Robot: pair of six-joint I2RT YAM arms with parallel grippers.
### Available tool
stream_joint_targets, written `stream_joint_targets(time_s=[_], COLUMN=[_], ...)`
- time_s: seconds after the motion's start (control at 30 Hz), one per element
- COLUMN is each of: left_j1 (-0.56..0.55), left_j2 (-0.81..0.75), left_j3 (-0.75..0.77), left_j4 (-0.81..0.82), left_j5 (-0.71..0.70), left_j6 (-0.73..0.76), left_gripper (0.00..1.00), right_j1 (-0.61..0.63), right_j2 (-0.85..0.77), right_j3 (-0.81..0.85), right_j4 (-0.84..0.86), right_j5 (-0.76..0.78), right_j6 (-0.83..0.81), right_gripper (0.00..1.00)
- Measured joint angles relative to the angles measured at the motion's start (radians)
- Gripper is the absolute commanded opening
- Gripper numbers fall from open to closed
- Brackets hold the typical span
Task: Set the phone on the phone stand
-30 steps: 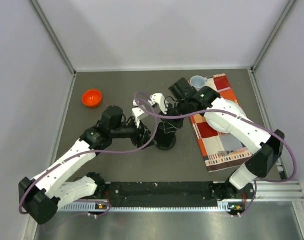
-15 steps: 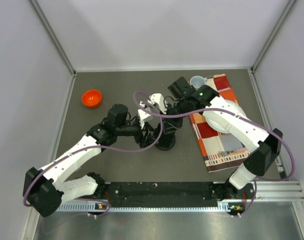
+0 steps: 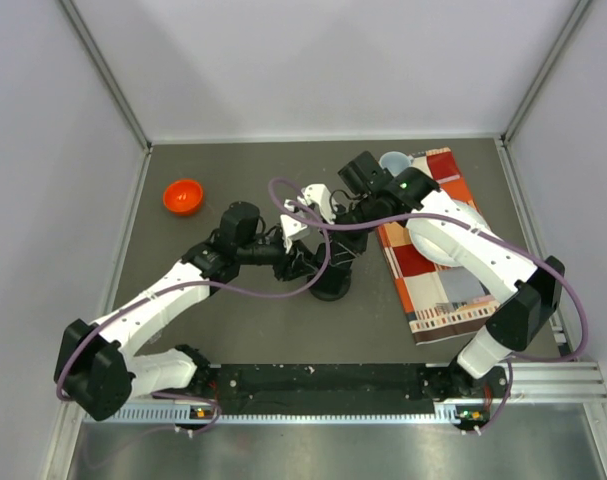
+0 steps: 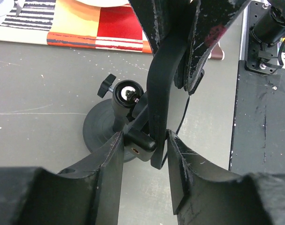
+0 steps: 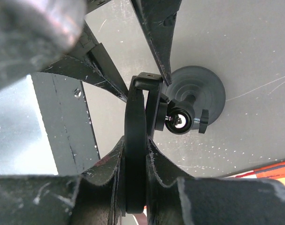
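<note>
The phone (image 5: 135, 122) stands on edge, a thin black slab pinched between the fingers of my right gripper (image 5: 135, 140), which is shut on it. Its lower end sits against the cradle of the phone stand (image 5: 203, 89), a black disc base with a ball joint and knob. My left gripper (image 4: 143, 136) reaches in from the other side. One of its fingers (image 4: 111, 164) presses the cradle's arm and the other touches the phone (image 4: 158, 93) edge. From above, both grippers meet over the stand (image 3: 331, 288) mid-table, and they hide the phone.
An orange bowl (image 3: 183, 196) lies at the far left. A patterned red, orange and white cloth (image 3: 433, 250) covers the right side, with a white cup (image 3: 393, 162) at its far corner. A black rail (image 3: 323, 385) runs along the near edge.
My left arm has shifted and turned slightly at the stand, and its jaws have narrowed around the cradle and the phone's lower end. The right arm has barely moved.
</note>
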Motion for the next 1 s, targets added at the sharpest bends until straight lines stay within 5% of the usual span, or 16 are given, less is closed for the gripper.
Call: stream_joint_targets(time_s=[0.33, 1.0], left_j1=[0.019, 0.016], left_j2=[0.024, 0.039], left_j3=[0.003, 0.079], left_j4=[0.019, -0.101], left_j5=[0.049, -0.093], left_j6=[0.023, -0.035], left_gripper=[0.0, 0.0], right_j1=[-0.001, 0.102], right_j2=[0.0, -0.072], right_j3=[0.002, -0.087], right_j4=[0.001, 0.173], right_j5=[0.023, 0.343], right_j6=[0.001, 0.201], right_gripper=[0.0, 0.0])
